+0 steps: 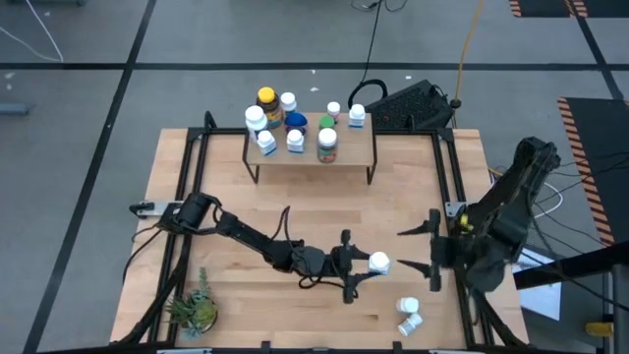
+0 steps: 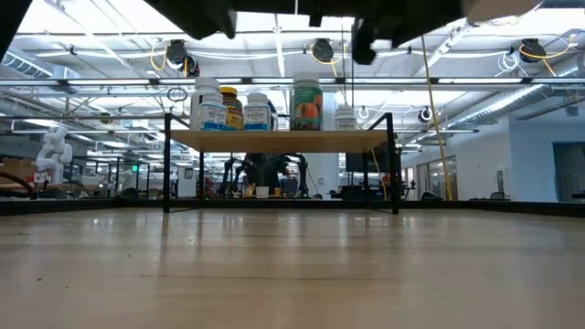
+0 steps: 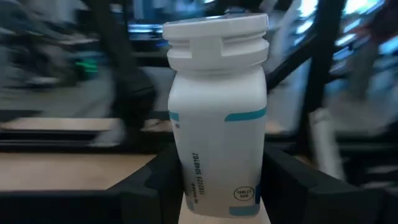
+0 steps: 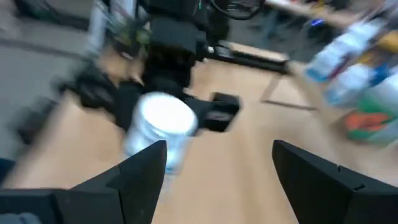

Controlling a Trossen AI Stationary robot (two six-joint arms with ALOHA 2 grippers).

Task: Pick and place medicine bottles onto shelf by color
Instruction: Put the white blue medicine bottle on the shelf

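Note:
My left gripper point(image 1: 370, 264) reaches over the table's near middle and is shut on a white medicine bottle point(image 1: 379, 262) with a blue-striped label point(image 3: 217, 124). My right gripper point(image 1: 413, 250) is open and empty just right of that bottle, facing it point(image 4: 163, 121). The shelf point(image 1: 310, 149), a light-wood board on black legs, stands at the far middle with several bottles on it: white ones, an amber yellow-capped one point(image 1: 266, 102), a blue one point(image 1: 296, 123) and a green-capped one point(image 1: 327, 138). The low view shows them standing upright point(image 2: 265, 110). My left gripper pinches the white bottle's lower body point(image 3: 181, 186) between its two fingers point(image 3: 146, 186), one on each side. The fingers come level from the table's left. The bottle stands upright, cap up; the low view shows no bottle on the tabletop beneath it.
Two white bottles point(image 1: 409, 315) lie on the table near the front right corner. A small green potted plant point(image 1: 194, 310) stands at the front left. Black frame rails point(image 1: 193, 167) run along the table's sides. A dark keyboard-like object point(image 1: 413, 106) lies behind the shelf.

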